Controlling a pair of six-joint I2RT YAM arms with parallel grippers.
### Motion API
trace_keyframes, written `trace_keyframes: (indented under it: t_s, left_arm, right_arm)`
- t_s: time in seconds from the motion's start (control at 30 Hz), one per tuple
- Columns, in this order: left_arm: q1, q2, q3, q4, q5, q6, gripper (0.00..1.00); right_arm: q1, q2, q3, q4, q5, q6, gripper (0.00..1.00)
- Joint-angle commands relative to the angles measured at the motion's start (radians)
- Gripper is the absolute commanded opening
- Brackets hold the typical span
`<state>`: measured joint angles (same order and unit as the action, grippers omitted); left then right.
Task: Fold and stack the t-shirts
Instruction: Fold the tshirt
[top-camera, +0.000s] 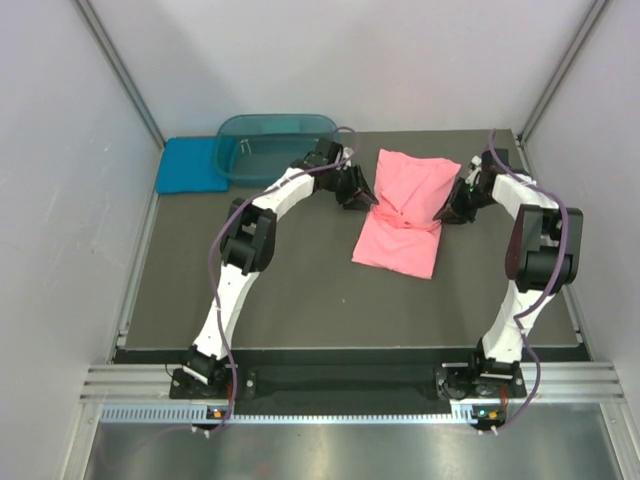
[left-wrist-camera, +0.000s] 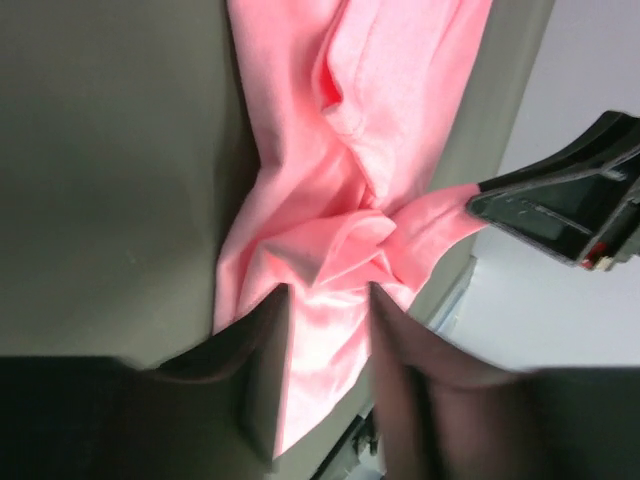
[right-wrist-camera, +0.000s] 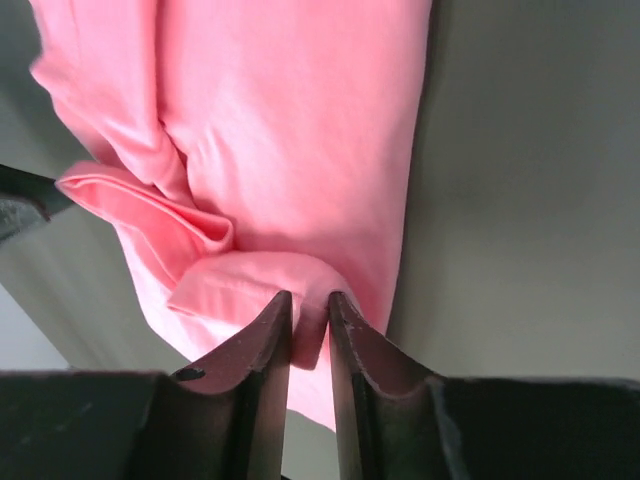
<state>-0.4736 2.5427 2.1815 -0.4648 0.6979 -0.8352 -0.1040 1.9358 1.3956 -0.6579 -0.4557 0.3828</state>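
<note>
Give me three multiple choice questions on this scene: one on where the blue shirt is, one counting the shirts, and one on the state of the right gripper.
1. Where is the blue shirt? A) beside the tub, at the far left; B) inside the tub; C) on the floor.
2. How many shirts are in view? A) four; B) three; C) two.
3. The right gripper is: A) open in the air; B) shut on a fold of the pink shirt; C) holding the tub.

Answers: 1 A, it lies folded next to the tub. 2 C, one blue and one pink. 3 B, the right wrist view shows cloth pinched between the fingers.
</note>
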Motion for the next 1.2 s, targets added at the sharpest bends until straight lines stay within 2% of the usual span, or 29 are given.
trace_keyframes:
  t_s: [0.0,0.03,0.07,0.27,0.4,0.47,0.63,0.77,0.8,1.0,1.17]
  left_arm:
    - [0.015,-0.021,0.070,-0.073,-0.064,0.068,0.47]
    - [0.021,-0.031,0.070,-0.087,-0.090,0.097,0.60]
    - [0.024,-0.053,0.070,-0.125,-0.103,0.116,0.61]
    - [0.041,-0.191,-0.012,-0.255,-0.204,0.310,0.63]
    - [0.040,-0.318,-0.245,-0.204,-0.166,0.395,0.58]
    - [0.039,-0.390,-0.369,-0.166,-0.123,0.415,0.56]
    - [0.024,-0.456,-0.531,-0.095,-0.044,0.439,0.56]
    - [-0.008,-0.478,-0.575,-0.092,-0.037,0.462,0.55]
    - [-0.025,-0.481,-0.580,-0.092,-0.037,0.478,0.55]
    - [-0.062,-0.498,-0.578,-0.115,-0.058,0.511,0.54]
    - [-0.063,-0.510,-0.580,-0.146,-0.070,0.544,0.54]
  right_arm:
    - [-0.033,0.032,0.072,0.023,-0.017,0.039,0.24]
    - [-0.039,0.038,0.080,0.026,-0.020,0.041,0.25]
    - [-0.046,0.041,0.083,0.023,-0.021,0.047,0.27]
    - [-0.062,0.045,0.170,-0.031,0.073,-0.001,0.49]
    - [-0.010,-0.004,0.235,-0.106,0.164,-0.071,0.53]
    - [0.050,-0.047,0.217,-0.118,0.164,-0.073,0.53]
    - [0.202,-0.103,0.096,-0.076,0.201,-0.032,0.48]
    - [0.288,-0.078,0.071,-0.023,0.213,0.010,0.27]
    - [0.296,-0.060,0.077,-0.017,0.213,0.017,0.26]
    - [0.310,-0.009,0.091,-0.012,0.245,0.051,0.25]
    - [0.306,0.061,0.164,-0.017,0.247,0.053,0.27]
